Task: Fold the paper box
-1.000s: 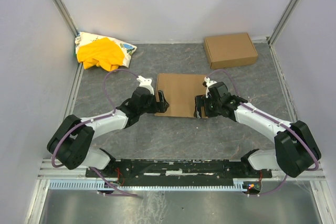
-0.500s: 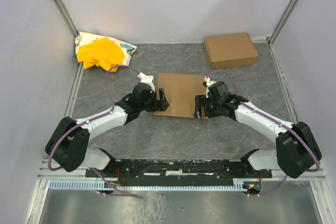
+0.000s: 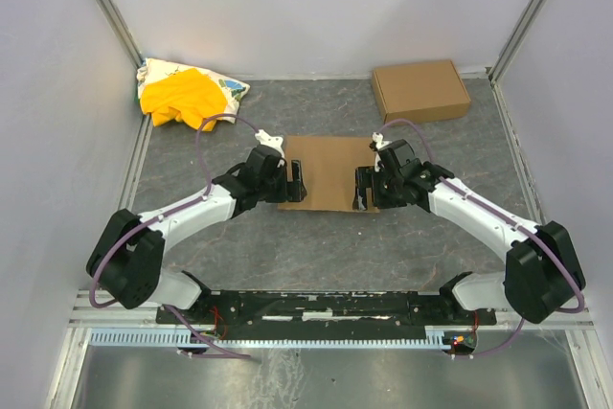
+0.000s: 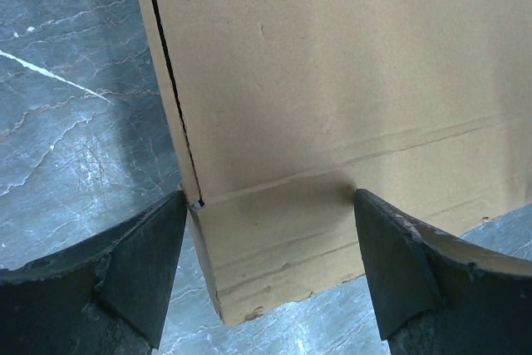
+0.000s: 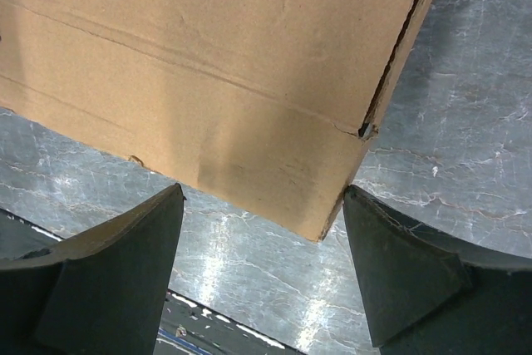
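The paper box [image 3: 328, 170] stands in the middle of the table as a closed brown cardboard box. My left gripper [image 3: 297, 182] is at its left edge, open. In the left wrist view the box's near corner, bounded by a slit and a crease, sits between the two dark fingers [image 4: 141, 263] of that gripper [image 4: 271, 197]. My right gripper [image 3: 362, 189] is at the box's right edge, also open. In the right wrist view the gripper [image 5: 263, 193] straddles the other near corner of the box [image 5: 208, 39]. Neither gripper pinches the cardboard.
A ready-made compact brown box [image 3: 420, 91] stands at the back right. A yellow-and-white cloth heap [image 3: 187, 93] lies at the back left. Grey walls close in the table on three sides, and the arm bases sit at the near edge.
Both grippers have stayed nearly in place at the box's sides. The box has hardly moved.
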Controlling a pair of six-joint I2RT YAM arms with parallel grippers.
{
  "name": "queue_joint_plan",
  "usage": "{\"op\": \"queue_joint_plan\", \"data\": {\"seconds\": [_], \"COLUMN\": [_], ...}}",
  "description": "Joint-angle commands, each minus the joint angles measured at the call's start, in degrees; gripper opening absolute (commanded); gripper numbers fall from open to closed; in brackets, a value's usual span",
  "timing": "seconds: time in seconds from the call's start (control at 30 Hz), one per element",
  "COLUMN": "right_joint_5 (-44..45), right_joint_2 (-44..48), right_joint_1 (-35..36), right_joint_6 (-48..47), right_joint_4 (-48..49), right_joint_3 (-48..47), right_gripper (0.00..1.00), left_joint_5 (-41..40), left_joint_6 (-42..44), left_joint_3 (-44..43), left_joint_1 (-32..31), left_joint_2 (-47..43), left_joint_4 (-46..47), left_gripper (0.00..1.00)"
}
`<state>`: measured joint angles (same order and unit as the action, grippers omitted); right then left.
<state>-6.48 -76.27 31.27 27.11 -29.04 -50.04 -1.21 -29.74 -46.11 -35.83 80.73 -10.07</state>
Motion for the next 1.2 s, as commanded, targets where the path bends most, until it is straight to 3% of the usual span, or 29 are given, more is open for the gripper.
{"op": "queue_joint_plan", "data": {"seconds": [0.0, 0.53, 0.6, 0.67, 0.97, 1.17], "right_joint_5": [-0.9, 0.6, 3.8, 6.8, 4.2, 2.3], "right_joint_2": [-0.5, -0.5, -0.1, 0.4, 0.1, 0.9], "right_joint_1": [0.5, 0.5, 0.5, 0.5, 0.5, 0.5], "right_joint_6": [1.0, 1.2, 0.3, -0.7, -2.8, -2.7], "right_joint_4": [-0.3, -0.2, -0.5, -0.2, 7.5, 13.7], "right_joint_3": [-1.9, -0.6, -0.3, 0.7, 5.4, 8.3], "right_gripper": [0.85, 0.85, 0.89, 0.98, 0.99, 0.99], "left_joint_5": [-0.1, -0.1, -1.3, -2.5, -0.5, 0.9], "left_joint_6": [2.2, 2.0, 2.2, 2.3, 0.5, 0.6], "left_joint_3": [-3.3, -2.0, -1.7, -1.4, 4.1, 5.5], "left_joint_1": [-0.6, -0.6, -0.6, -0.6, -0.6, -0.6], "left_joint_2": [0.4, -0.6, -0.9, -1.1, -2.6, -2.8], "left_joint_4": [-3.4, -7.2, -7.4, -7.1, 5.5, 8.4], "left_gripper": [0.88, 0.88, 0.88, 0.88, 0.89, 0.89]}}
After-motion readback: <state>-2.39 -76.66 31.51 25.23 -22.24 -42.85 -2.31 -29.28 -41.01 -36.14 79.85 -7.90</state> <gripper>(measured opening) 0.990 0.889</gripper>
